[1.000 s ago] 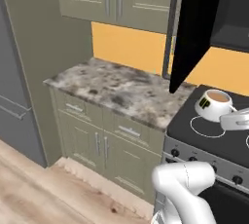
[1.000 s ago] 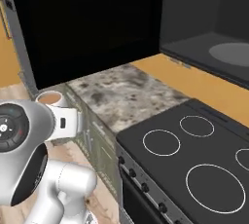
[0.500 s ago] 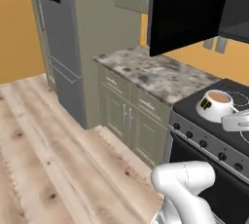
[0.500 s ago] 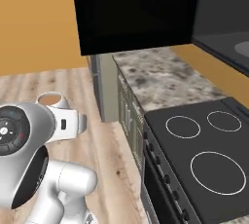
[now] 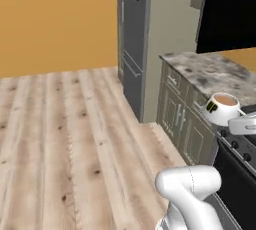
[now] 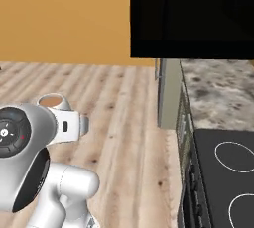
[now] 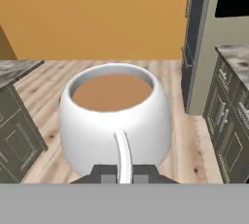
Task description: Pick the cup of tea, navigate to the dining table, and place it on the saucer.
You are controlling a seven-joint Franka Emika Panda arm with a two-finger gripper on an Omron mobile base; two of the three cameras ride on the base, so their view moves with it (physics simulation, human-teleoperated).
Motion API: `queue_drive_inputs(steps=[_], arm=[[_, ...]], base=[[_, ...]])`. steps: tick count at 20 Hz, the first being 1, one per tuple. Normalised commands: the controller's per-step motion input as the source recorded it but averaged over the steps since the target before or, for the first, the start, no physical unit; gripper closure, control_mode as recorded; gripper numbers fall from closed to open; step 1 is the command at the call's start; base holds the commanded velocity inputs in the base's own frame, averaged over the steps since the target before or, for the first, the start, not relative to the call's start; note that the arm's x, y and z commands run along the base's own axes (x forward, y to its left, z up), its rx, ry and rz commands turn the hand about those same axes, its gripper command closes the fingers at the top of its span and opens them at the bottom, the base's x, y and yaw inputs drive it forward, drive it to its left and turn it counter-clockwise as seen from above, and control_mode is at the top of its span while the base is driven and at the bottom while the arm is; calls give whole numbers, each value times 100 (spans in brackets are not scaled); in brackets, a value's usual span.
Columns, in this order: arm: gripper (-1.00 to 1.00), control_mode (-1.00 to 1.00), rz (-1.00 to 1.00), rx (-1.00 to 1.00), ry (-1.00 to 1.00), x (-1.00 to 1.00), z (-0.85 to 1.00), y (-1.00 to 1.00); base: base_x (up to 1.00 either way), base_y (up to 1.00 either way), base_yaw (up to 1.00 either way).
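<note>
- the cup of tea point(image 7: 116, 121) is carried in the air, its handle pinched between the two tips of the gripper point(image 7: 125, 173), which are clamped together on it; the brown tea sits level just under the rim.
- from the left base camera the cup of tea point(image 5: 220, 108) hangs just in front of the marbled counter point(image 5: 215, 71) with olive drawers, beside the black stove point(image 5: 239, 161).
- over the last second the whole scene has swung: the upper cabinets and stove that faced the base earlier now sit off to the side, and open wood floor point(image 5: 65, 139) and the orange wall point(image 5: 55, 19) take the middle. that is the base turning, not the things moving; the cup keeps its place relative to the arm.
- judgement: the pick is done and the drive toward the dining table is under way; the saucer placement is not yet begun.
- the grey fridge point(image 5: 132, 39) stands beyond the far end of that counter.
- risk, as i read it: a quick turn could slop the tea.
</note>
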Motion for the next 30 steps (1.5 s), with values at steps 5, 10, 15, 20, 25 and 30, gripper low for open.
queue_drive_inputs(steps=[5,10,15,20,25,30], arm=[[100,100,0,0,0,0,0,0],[100,100,0,0,0,0,0,0],[100,100,0,0,0,0,0,0],[100,100,0,0,0,0,0,0],[100,100,0,0,0,0,0,0],[100,100,0,0,0,0,0,0]], base=[[5,0,59],[23,0,42],[22,20,39],[7,37,54],[17,25,54],[34,20,54]])
